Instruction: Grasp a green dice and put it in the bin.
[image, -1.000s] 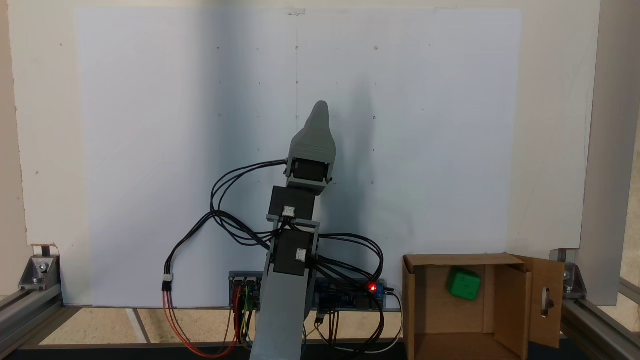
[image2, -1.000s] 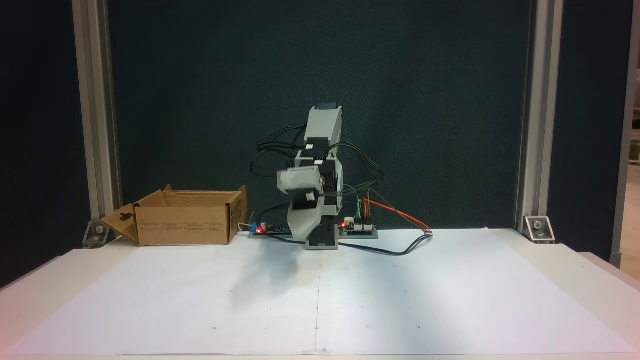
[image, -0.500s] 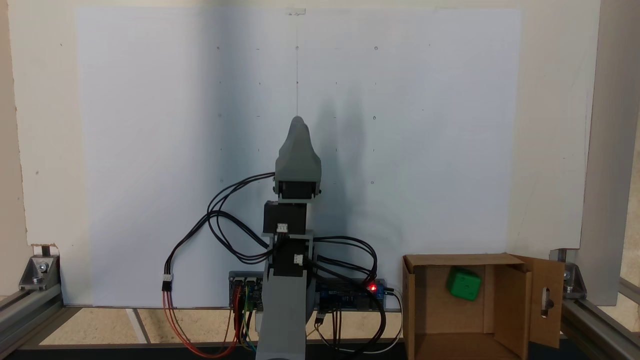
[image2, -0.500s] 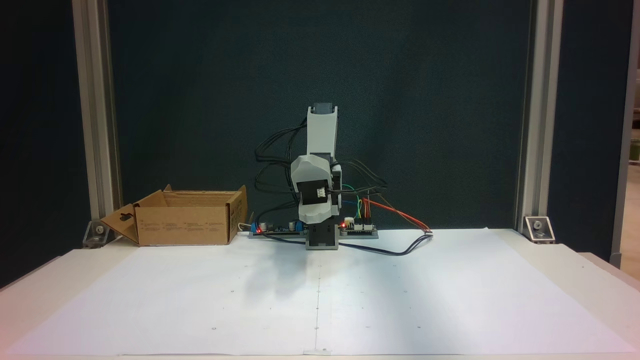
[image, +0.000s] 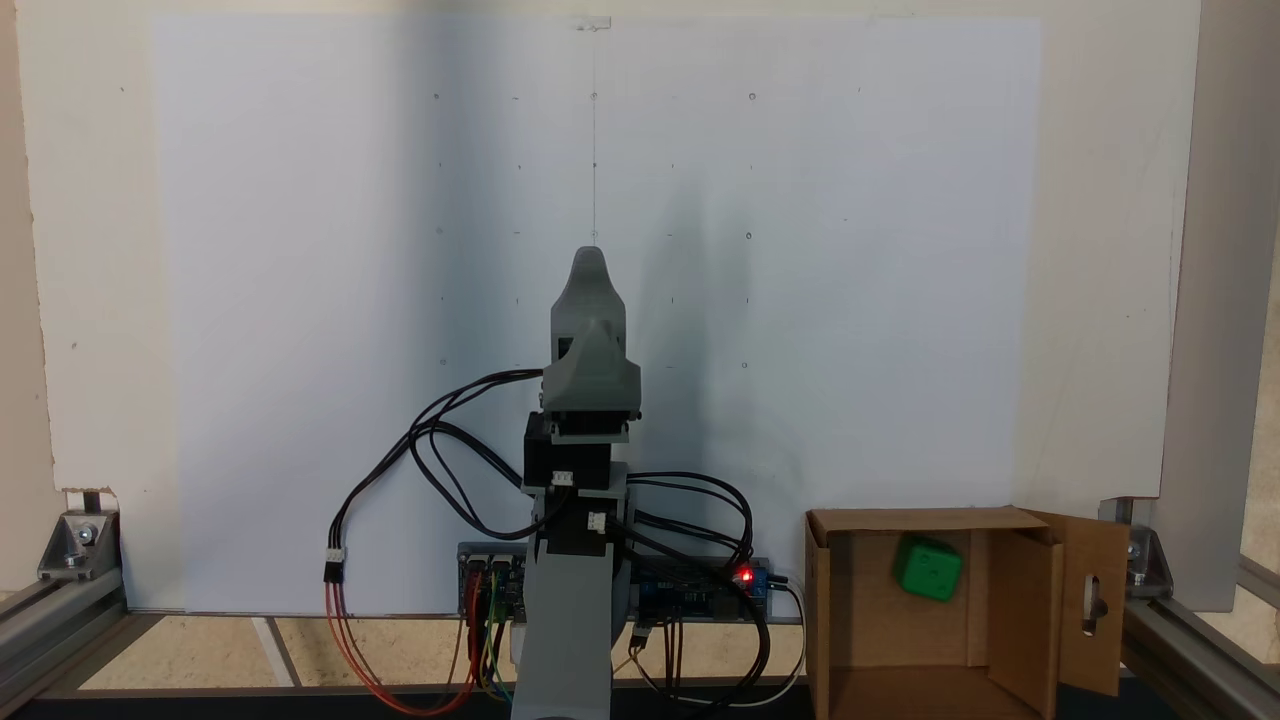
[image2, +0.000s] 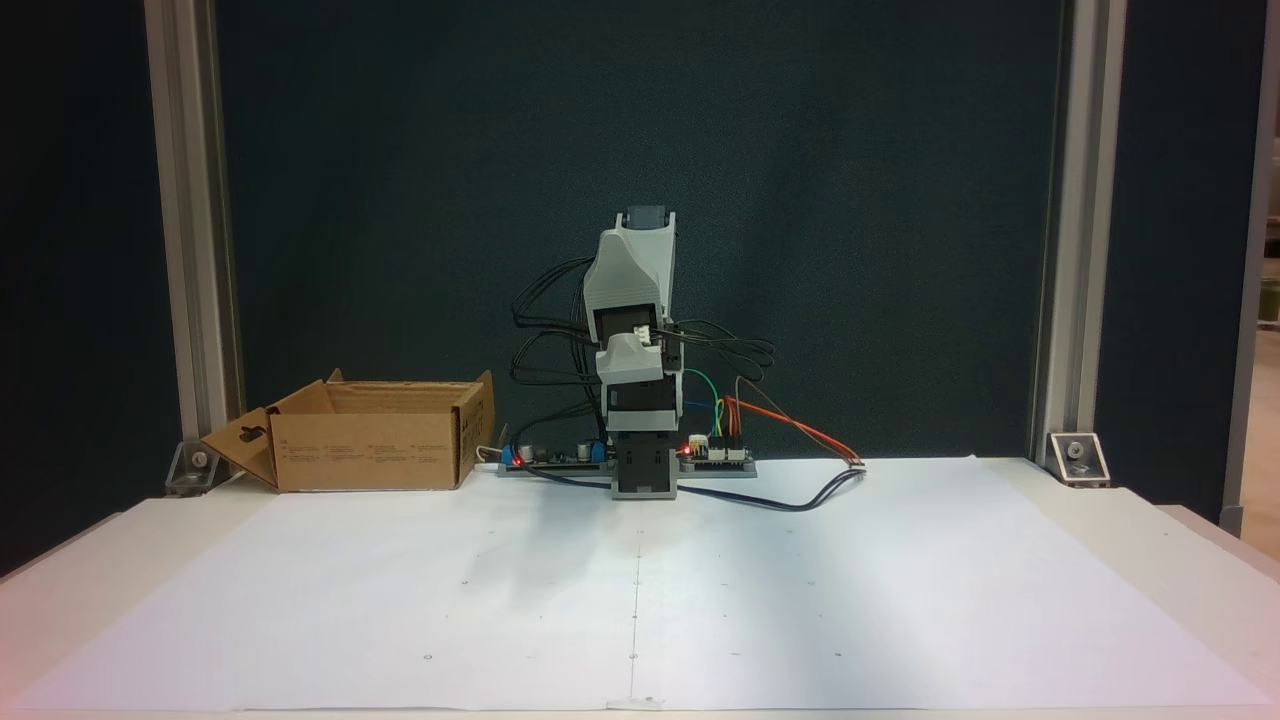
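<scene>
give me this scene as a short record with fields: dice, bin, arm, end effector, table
dice: green, lying inside the bin, near its far wall
bin: cardboard box, flaps open, beside the arm's base
arm: folded over its base, apart from the bin
end effector: holds nothing; open or shut cannot be told
table: white paper sheet in front of the arm

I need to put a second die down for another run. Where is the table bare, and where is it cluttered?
The white paper sheet in front of the arm's base is bare. It is crowded along the back edge: the bin holding the green dice, circuit boards and looping cables.
</scene>
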